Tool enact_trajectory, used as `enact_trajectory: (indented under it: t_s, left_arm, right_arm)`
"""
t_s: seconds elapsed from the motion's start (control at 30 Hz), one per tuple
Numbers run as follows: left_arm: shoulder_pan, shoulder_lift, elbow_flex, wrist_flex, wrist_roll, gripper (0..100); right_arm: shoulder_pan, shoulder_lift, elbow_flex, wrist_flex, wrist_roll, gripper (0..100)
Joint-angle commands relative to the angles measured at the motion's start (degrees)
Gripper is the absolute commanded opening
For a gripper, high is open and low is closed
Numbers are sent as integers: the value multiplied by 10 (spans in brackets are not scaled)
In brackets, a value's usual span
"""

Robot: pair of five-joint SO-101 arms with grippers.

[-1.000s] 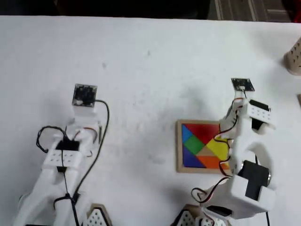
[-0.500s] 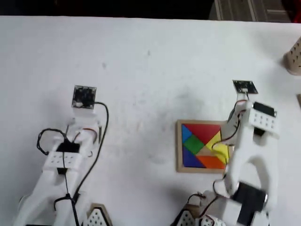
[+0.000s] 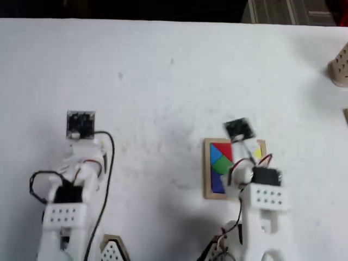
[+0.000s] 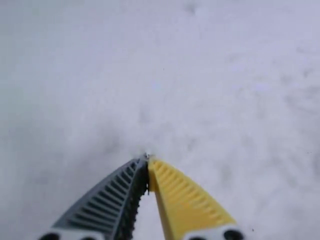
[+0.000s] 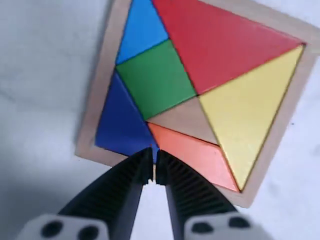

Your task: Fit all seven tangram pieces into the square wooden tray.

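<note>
The square wooden tray (image 5: 95,100) lies flat on the white table, right of centre in the high view (image 3: 208,163). Seven pieces lie in it: red triangle (image 5: 215,40), yellow triangle (image 5: 250,115), light blue triangle (image 5: 142,27), green square (image 5: 155,80), dark blue triangle (image 5: 120,125), tan triangle (image 5: 182,120), orange parallelogram (image 5: 192,155). My right gripper (image 5: 153,167) is shut and holds nothing, with its black tips above the tray's edge where dark blue meets orange. The right arm (image 3: 253,182) covers the tray's right half. My left gripper (image 4: 147,165), grey and yellow, is shut over bare table.
The left arm (image 3: 73,168) stands at the table's left front, well away from the tray. A perforated wooden block (image 3: 340,68) sits at the right edge. Perforated wooden bases (image 3: 111,250) stand at the front edge. White table (image 3: 174,81) stretches open toward the back.
The right arm has swung left from the tray's right side to above the tray. The left arm has shifted a little left and toward the front.
</note>
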Motion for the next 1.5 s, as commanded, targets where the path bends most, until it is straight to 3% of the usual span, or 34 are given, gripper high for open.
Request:
enact_trajectory:
  t_s: [0.0,0.23,0.43,0.63,0.8,0.97,1.47]
  left_arm:
    - [-35,-137,3,113,-5,23]
    - [-73,-354,50,280,-6,23]
    - [-51,-334,95,293,-6,24]
    - [-50,-335,93,389,-6,24]
    - [-50,-335,93,389,-5,24]
    - [-50,-335,93,389,-6,24]
    - [-50,-335,93,389,-6,24]
  right_arm:
    - [-49,-55,24,0,-6,22]
    - [-57,-118,105,-95,-91,22]
    - [-61,-197,204,-157,-98,22]
    - [-61,-328,260,-143,-98,18]
    - [-60,-438,272,-84,-95,19]
    - [-58,-487,269,46,-96,19]
    - [-58,-482,269,38,-95,19]
